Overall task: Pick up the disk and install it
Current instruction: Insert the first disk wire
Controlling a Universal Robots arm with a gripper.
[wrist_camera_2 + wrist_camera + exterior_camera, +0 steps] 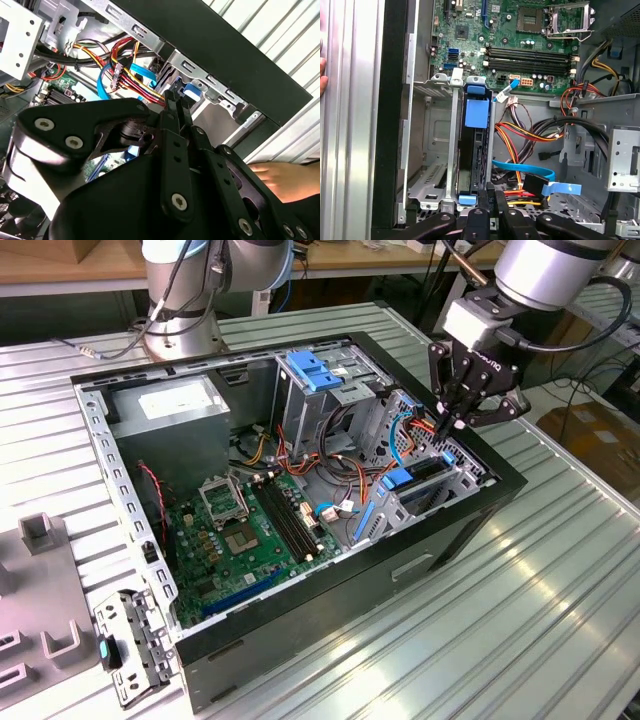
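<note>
The slatted metal surface [560, 570] carries an open black computer case [330, 602], lying on its side with the motherboard [240, 540] exposed. At its far corner sits the grey power supply [175, 415]; the white sticker on it bears print too small to read. No other writing in the case can be made out.

At the case corner on the exterior view's right is the metal drive bay [435, 150]. The disk [474, 150] stands edge-on inside it, between the bay's walls, with its blue plastic rail and tab showing. By this, the pick-up looks finished and the work is at the install step, with the disk slid into its slot; whether it is fully home cannot be told.

The gripper [457, 423] hangs right over that bay. In the first wrist view the gripper [492, 192] has its fingers drawn together most likely on something thin, their tips just beside the disk's near end. Any last seating would call for pressure straight along the rails, clear of the blue flat cable [525, 175] and the red and yellow wires [520, 132] beside it
</note>
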